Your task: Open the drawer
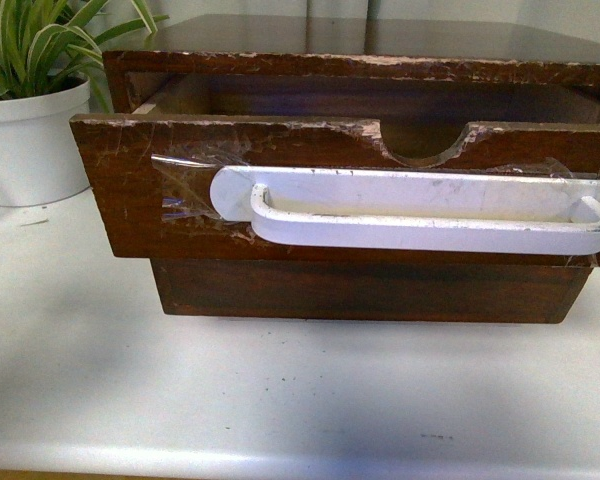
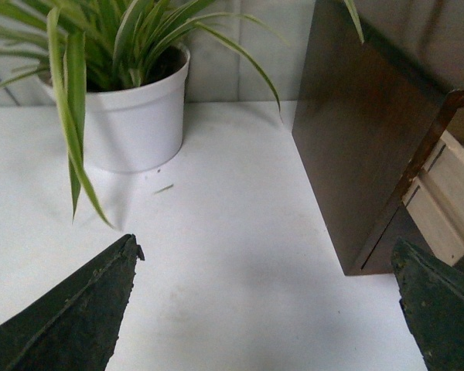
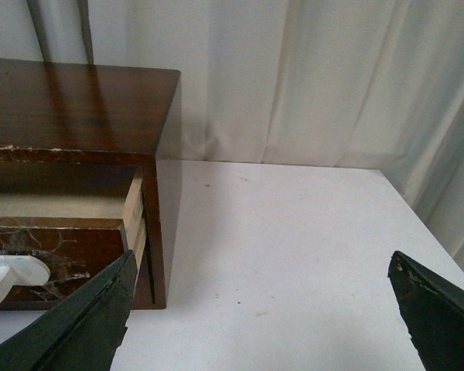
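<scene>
Dark scratched wooden drawer [image 1: 130,200] with the long white plastic handle [image 1: 430,212] taped on stood pulled well out of the dark wooden cabinet [image 1: 360,55], overhanging the plain lower drawer front [image 1: 370,292] toward the counter's [image 1: 280,400] front edge. Judged already open. Left gripper [image 2: 267,309] hung beside the cabinet's left side, right gripper [image 3: 263,309] off its right side; both jaws spread wide, holding nothing, clear of the handle. White pot with striped green plant [image 1: 25,140] sat at the back left.

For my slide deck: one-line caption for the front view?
Taped-handle drawer pulled partly out of its cabinet, potted plant alongside.
</scene>
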